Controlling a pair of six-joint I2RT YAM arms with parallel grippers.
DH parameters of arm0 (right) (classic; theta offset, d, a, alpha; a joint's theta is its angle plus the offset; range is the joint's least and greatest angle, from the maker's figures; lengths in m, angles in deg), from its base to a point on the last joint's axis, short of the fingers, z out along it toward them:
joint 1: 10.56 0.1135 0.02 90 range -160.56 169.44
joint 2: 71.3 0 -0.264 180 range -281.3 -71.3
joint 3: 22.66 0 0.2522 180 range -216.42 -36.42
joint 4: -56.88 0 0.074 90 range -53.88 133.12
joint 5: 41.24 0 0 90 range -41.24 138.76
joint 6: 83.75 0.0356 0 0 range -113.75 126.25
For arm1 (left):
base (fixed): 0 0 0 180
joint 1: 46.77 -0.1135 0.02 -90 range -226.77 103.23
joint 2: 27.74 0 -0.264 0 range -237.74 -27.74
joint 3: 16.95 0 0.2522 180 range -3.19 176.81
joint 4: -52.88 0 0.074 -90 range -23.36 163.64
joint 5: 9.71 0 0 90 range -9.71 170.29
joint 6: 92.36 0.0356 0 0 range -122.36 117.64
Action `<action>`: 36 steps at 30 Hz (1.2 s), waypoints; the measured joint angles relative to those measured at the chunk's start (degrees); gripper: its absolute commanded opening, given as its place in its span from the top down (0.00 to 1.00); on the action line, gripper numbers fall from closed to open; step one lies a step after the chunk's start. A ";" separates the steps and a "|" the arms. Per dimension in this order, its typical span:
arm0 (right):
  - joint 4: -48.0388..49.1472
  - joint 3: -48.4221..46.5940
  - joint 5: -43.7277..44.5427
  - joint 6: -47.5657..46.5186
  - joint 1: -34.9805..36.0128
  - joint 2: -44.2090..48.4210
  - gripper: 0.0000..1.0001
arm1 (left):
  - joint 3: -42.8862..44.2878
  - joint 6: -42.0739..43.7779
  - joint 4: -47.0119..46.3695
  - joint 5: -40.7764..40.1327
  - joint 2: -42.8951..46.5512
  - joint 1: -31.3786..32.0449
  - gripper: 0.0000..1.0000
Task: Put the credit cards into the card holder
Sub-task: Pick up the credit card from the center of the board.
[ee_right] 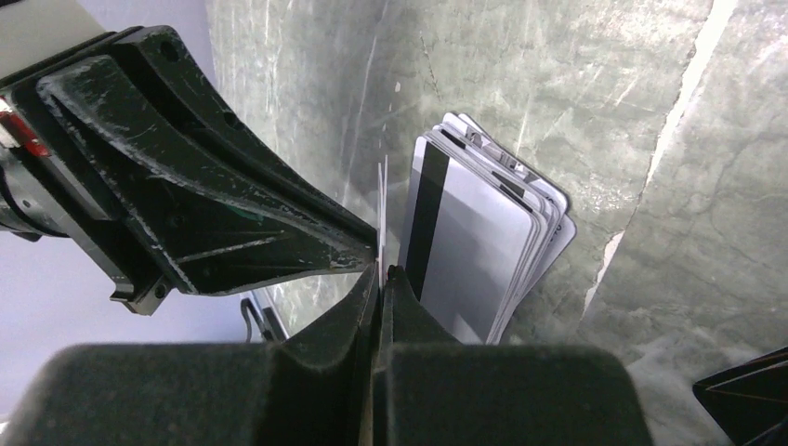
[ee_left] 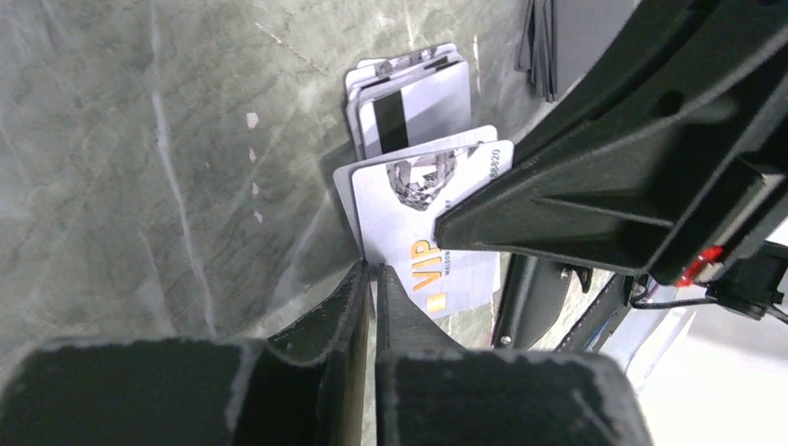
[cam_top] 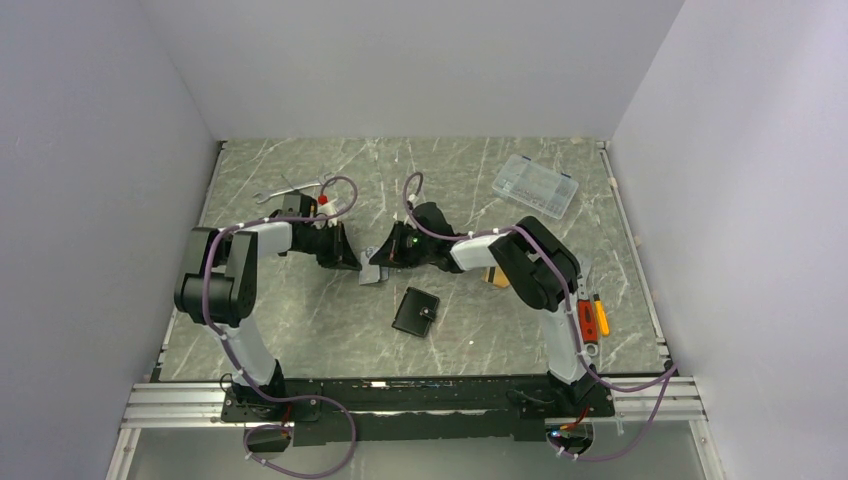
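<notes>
Where the two grippers meet mid-table, the right gripper (ee_right: 379, 271) is pinched tight on one upright VIP card (ee_left: 400, 223). The left gripper (ee_left: 372, 279) shows a slit at that card's edge, and it does not grip. One fanned stack of credit cards (ee_right: 474, 251) lies flat just beside them. One closed card holder (cam_top: 415, 312) sits nearer, apart, with bare table (cam_top: 300, 330) around it.

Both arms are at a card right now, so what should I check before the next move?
1. Right pincer shut on the VIP card: ok.
2. Left pincer gripping the same card: not ok, it is only at the card.
3. Only one card pinched: cannot tell, a second edge shows behind.
4. Card holder open to receive: not ok, it lies closed.
5. Card stack on the table, free of both pincers: ok.
</notes>
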 measured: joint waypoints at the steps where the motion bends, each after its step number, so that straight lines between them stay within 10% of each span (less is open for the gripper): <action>1: 0.13 0.00 -0.26 -0.02 -0.09 0.02 1.00 | 0.00 0.26 0.20 0.44 0.28 -0.04 0.84; 9: 2.95 3.63 -3.96 -0.31 -2.73 5.05 1.00 | 0.13 1.25 0.46 10.95 11.06 -1.22 0.23; 15: 7.28 8.11 -6.97 0.07 -4.00 10.27 1.00 | -2.01 0.83 -4.79 18.78 18.78 -1.90 0.12; 36: 20.02 8.79 -12.02 7.80 -4.04 13.20 1.00 | -8.57 -5.16 -15.41 24.59 18.10 -2.34 0.84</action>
